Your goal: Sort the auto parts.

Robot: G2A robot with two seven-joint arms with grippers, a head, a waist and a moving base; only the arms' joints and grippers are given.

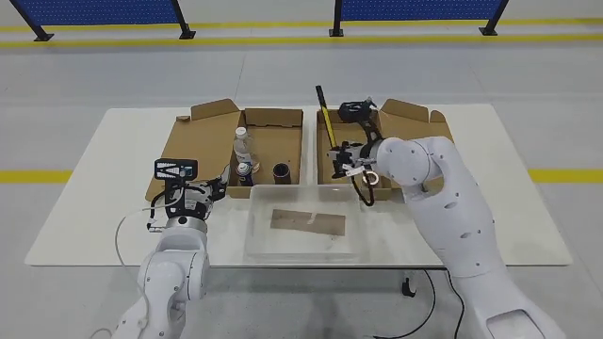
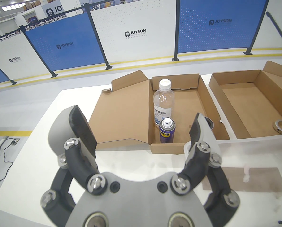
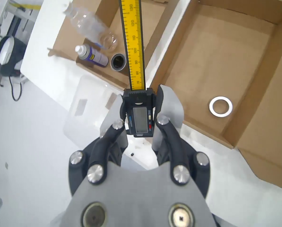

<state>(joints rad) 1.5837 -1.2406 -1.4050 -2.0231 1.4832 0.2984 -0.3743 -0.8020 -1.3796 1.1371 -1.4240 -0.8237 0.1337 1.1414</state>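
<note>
A white table carries two open cardboard boxes side by side, the left box and the right box, with a clear plastic tray just in front of them on the robot's side. A brown card lies flat in the tray.

The right gripper is raised near the gap between the two boxes, its jaws closed tight on the black display body of a digital caliper, whose yellow scale points away from the robot. The left gripper hangs over the table at the near left corner of the left box, its jaws spread wide with nothing between them.

In the left box a clear bottle with a white cap stands upright; a blue spray can stands just in front of it, and a dark open-topped cylinder stands just beside the can. A metal ring lies flat on the floor of the right box, near its front wall
</note>
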